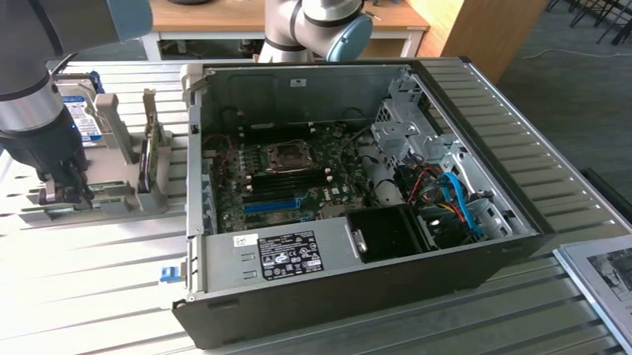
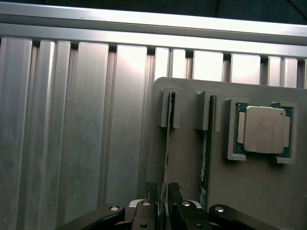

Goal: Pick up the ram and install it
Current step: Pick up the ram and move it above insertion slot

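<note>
Parted jaws straddle the ram.

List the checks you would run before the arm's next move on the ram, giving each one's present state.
1. Gripper straddles the ram: ok.
2. Jaws open: ok.
3. Ram upright in its holder slot: ok.
4. Second stick outside the jaws: ok.
5. Case open, motherboard exposed: ok.
6. Memory slots free: ok.
</note>
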You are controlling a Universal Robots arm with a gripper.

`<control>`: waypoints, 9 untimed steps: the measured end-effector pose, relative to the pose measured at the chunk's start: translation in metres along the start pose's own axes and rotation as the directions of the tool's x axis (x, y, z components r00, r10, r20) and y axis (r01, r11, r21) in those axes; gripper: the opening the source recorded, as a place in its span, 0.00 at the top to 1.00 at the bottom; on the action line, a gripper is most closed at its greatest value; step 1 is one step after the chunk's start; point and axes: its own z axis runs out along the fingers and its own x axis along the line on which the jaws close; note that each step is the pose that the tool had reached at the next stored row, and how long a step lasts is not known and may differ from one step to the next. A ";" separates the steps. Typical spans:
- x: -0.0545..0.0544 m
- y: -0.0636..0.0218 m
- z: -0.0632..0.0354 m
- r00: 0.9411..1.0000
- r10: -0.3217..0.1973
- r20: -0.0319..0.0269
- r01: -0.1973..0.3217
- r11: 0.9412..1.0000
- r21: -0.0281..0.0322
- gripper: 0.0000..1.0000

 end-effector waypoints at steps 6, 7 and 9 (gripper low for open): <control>-0.001 -0.0001 0.0002 1.000 0.000 0.000 0.000 1.000 0.000 0.76; -0.001 -0.0001 0.0002 1.000 0.000 0.000 0.000 1.000 0.000 0.76; -0.001 -0.0001 0.0003 1.000 0.000 0.000 0.000 1.000 0.000 0.76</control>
